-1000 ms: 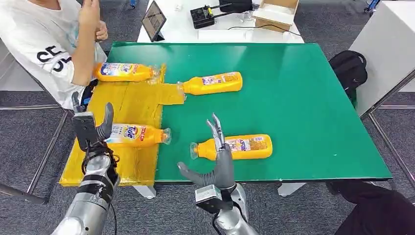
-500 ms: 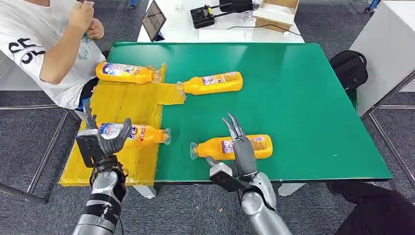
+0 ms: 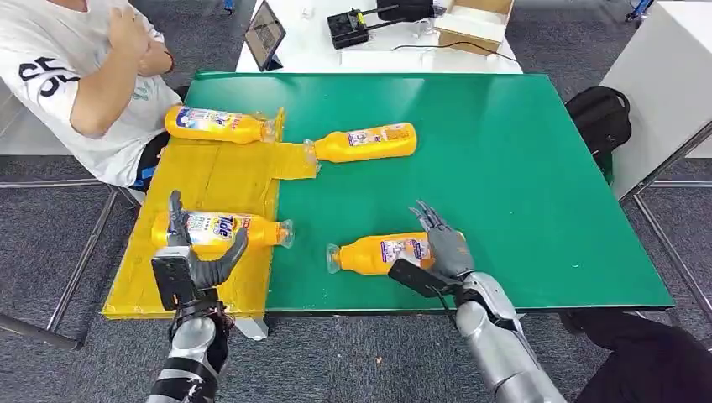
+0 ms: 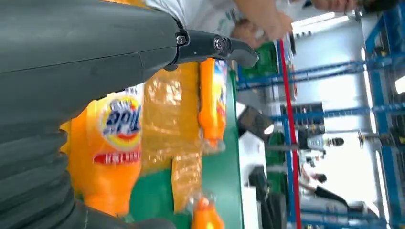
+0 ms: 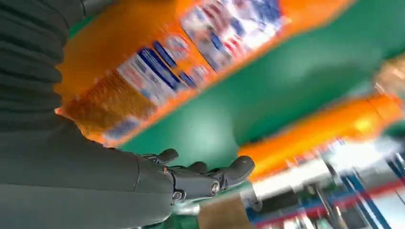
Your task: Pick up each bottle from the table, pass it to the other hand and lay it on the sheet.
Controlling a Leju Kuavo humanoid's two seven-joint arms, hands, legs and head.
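Your green table point(image 3: 520, 168) carries a yellow sheet point(image 3: 218, 180) along its left edge, with two bottles already lying on it and two on bare green. The one that matters is the near bottle point(image 3: 395, 252), lying flat with its long axis running left-right across the table, cap pointing toward the sheet. Your right hand point(image 3: 443, 245) sits over its base end, fingers spread above the body, not clearly closed on it; I can't tell whether they touch. It is by far the nearer hand, so take the bottle across its width. Your left hand point(image 3: 197, 256) waits open beside the sheet's near bottle point(image 3: 222, 228), holding nothing, ready for the pass
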